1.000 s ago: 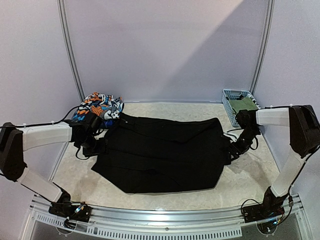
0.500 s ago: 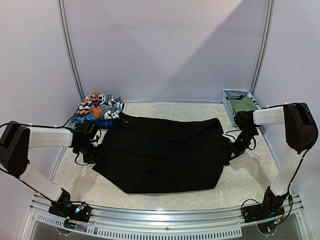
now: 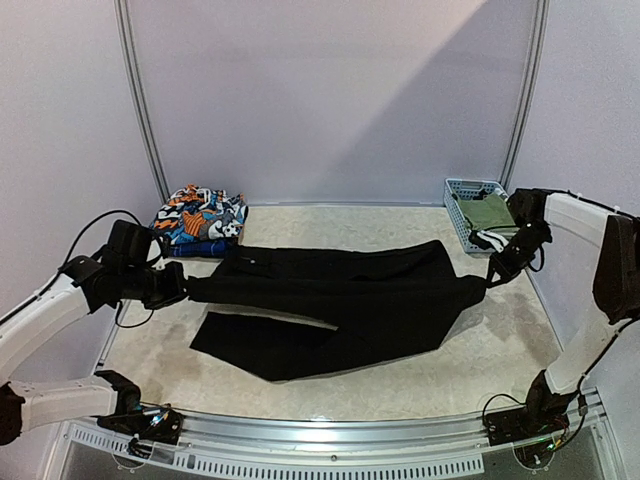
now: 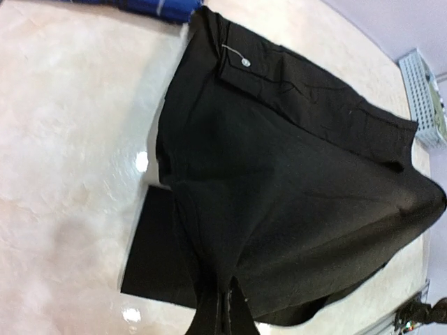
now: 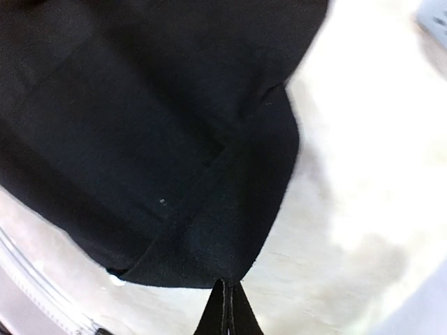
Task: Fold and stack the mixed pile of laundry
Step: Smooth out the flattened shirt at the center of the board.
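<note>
Long black trousers [image 3: 340, 300] hang stretched between my two grippers above the table. My left gripper [image 3: 180, 290] is shut on their left edge, my right gripper [image 3: 493, 277] shut on their right edge. Their lower fold still rests on the table [image 3: 300, 385]. In the left wrist view the trousers [image 4: 279, 174] spread away from the shut jaws at the bottom edge. In the right wrist view the cloth [image 5: 154, 125] runs up from the pinched tips. An orange-blue-white print garment [image 3: 197, 215] with a blue piece [image 3: 195, 248] under it lies at the back left.
A light-blue lattice basket [image 3: 462, 190] stands at the back right with an olive-green garment [image 3: 490, 212] inside. A curved metal frame [image 3: 140, 100] rises at both back corners. The table's front rail [image 3: 330, 440] runs along the near edge.
Both grippers have shut on the trousers' side edges and lifted them. The upper layer now hangs taut between the arms, and both arms have moved outward and up.
</note>
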Robot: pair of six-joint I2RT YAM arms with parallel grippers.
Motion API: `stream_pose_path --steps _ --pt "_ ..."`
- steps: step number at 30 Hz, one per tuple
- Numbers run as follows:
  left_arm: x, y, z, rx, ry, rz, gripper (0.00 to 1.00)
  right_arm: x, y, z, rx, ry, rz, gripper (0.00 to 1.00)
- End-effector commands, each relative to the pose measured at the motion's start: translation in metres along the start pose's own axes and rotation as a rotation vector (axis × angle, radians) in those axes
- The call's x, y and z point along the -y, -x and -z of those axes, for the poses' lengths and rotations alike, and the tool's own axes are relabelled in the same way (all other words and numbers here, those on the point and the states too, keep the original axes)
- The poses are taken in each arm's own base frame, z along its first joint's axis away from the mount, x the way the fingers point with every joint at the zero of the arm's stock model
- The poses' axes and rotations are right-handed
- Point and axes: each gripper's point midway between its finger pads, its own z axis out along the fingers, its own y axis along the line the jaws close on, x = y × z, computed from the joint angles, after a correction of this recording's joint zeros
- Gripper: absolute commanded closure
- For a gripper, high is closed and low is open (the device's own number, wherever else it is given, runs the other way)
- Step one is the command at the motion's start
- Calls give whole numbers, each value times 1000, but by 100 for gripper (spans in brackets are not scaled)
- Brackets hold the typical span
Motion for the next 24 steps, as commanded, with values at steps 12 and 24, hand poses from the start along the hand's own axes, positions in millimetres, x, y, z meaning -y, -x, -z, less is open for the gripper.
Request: stream_pose_path --steps 12,24 --pt "24 -48 7 -94 -5 -204 58 45 -15 4 -24 32 -121 51" --pt "113 -147 3 -288 -375 -596 60 -144 -45 1 52 174 658 53"
